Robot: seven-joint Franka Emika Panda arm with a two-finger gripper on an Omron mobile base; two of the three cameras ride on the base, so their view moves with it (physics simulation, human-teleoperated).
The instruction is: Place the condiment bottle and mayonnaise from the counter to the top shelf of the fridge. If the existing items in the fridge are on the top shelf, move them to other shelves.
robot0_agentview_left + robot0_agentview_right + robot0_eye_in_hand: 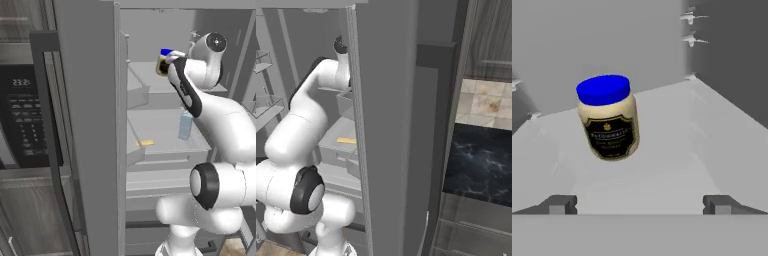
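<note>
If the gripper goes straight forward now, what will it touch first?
Most likely the mayonnaise, standing on the top shelf just left of centre ahead of the open gripper; depth is uncertain.

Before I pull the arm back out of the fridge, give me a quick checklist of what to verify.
1. Gripper open, nothing between the fingertips: ok.
2. Mayonnaise on the top shelf: ok.
3. Mayonnaise upright: ok.
4. Pale blue pack and yellow piece off the top shelf, on the shelf below: ok.
5. Condiment bottle on the top shelf: not ok, none seen there.
</note>
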